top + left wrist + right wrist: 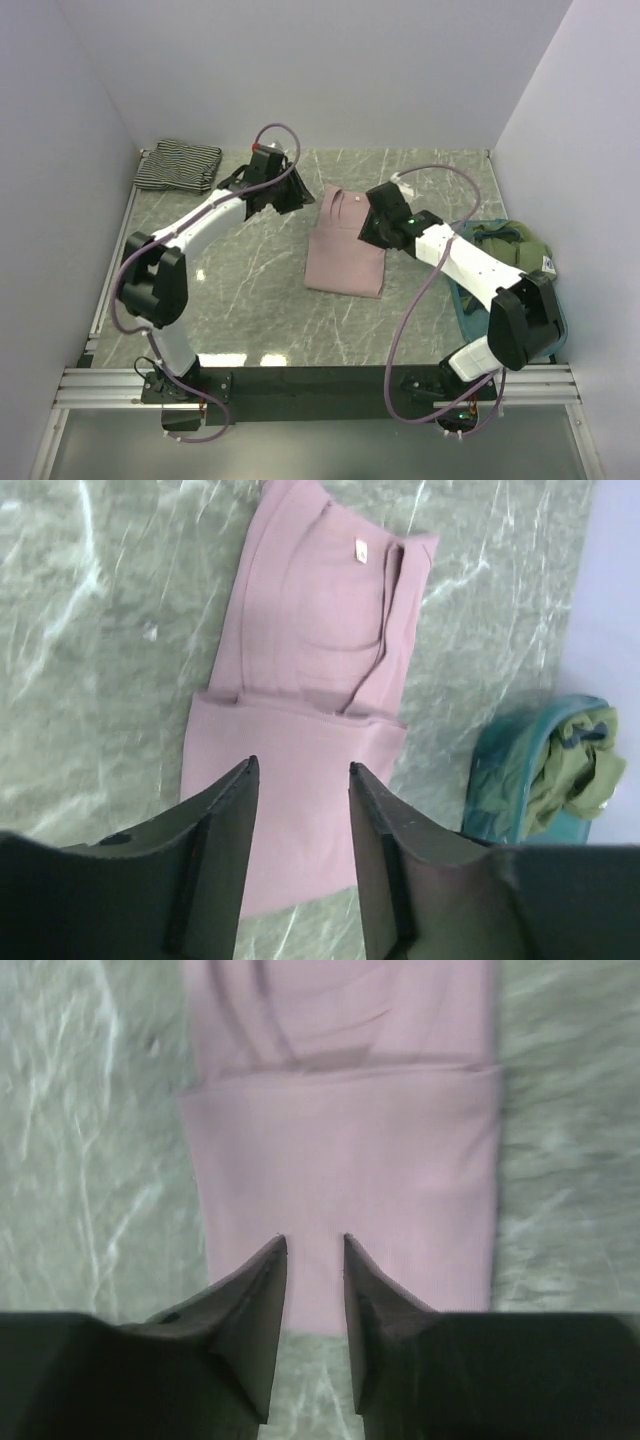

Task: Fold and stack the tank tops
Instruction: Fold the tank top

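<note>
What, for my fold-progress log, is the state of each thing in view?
Dusty mauve-pink fabric tank top: lying flat, partly folded.
Black-and-white striped tank top: folded, far left corner.
Teal plastic tray: holding crumpled olive-green cloth.
Left hand: open, empty.
Right hand: open, empty.

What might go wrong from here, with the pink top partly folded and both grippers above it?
The left gripper and the right gripper are both open over the pink tank top, close together; they might bump each other.
Its folded flap lies loose; a pinch that catches only one layer may pull the fold open.
The striped tank top lies in the far left corner; carrying the pink one there may undo it.
</note>
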`<move>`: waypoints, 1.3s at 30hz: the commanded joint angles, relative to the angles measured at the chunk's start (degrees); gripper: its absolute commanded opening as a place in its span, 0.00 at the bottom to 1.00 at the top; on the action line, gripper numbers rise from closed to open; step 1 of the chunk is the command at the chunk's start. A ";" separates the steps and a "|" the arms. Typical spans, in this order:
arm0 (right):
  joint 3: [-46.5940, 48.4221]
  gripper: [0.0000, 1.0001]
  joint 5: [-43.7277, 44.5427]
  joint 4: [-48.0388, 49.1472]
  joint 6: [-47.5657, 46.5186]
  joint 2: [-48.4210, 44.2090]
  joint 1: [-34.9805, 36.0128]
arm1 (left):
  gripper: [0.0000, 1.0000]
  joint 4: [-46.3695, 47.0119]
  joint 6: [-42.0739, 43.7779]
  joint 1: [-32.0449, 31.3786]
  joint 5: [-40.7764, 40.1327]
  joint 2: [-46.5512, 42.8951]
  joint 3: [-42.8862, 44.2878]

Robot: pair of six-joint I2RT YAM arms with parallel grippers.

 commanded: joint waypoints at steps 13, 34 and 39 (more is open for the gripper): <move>2.56 0.05 -9.77 8.52 -3.04 16.64 -0.57 | 0.37 15.25 -4.14 -7.05 12.25 -5.51 -24.08; 8.71 0.00 -15.22 9.75 0.75 22.44 -3.82 | 0.36 12.10 -4.75 -10.48 7.43 0.47 -28.13; 7.23 0.00 -15.22 11.25 0.75 24.91 -5.41 | 0.36 11.39 -4.75 -10.57 6.73 -0.23 -28.39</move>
